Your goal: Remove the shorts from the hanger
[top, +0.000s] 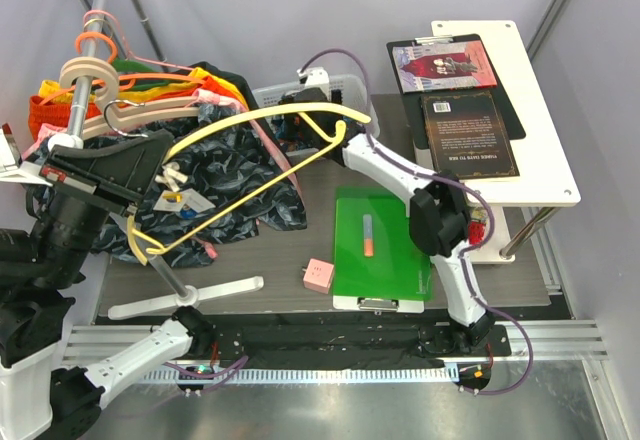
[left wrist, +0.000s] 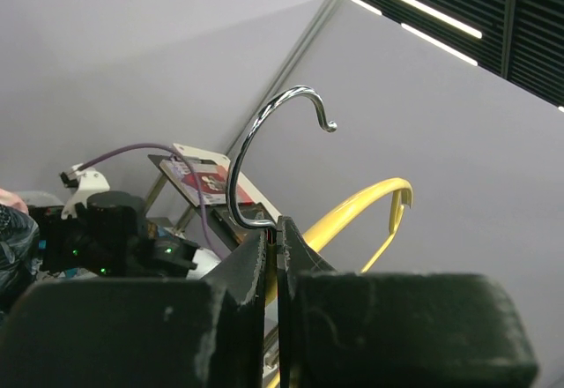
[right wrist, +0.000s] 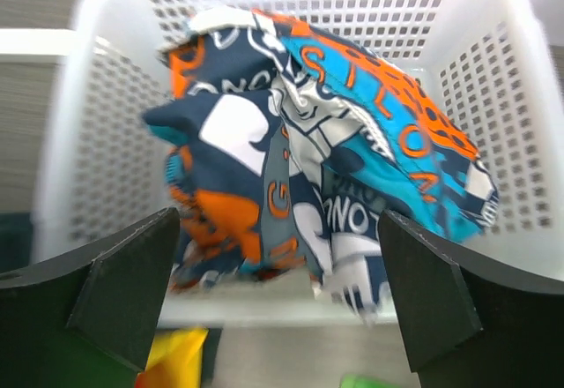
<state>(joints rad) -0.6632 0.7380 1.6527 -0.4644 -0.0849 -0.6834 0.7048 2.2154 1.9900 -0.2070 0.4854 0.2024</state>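
Note:
The shorts [right wrist: 326,150], printed in blue, teal, orange and white, lie bunched in a white mesh basket [right wrist: 520,62]. My right gripper [right wrist: 278,220] hangs open just above them, touching nothing; in the top view it [top: 300,100] covers the basket [top: 265,92]. The pale yellow hanger [top: 300,109] is bare and held up over the table. My left gripper [left wrist: 278,229] is shut on the hanger at the base of its metal hook [left wrist: 264,132], with a yellow arm [left wrist: 370,203] arching behind the fingers.
A clothes rail at the far left carries beige and pink-orange hangers [top: 95,50] and a navy leaf-patterned garment [top: 240,170]. A green clipboard [top: 380,245], a pink box [top: 318,275] and the rail's white foot [top: 185,295] lie on the table. A white side shelf [top: 530,110] holds books.

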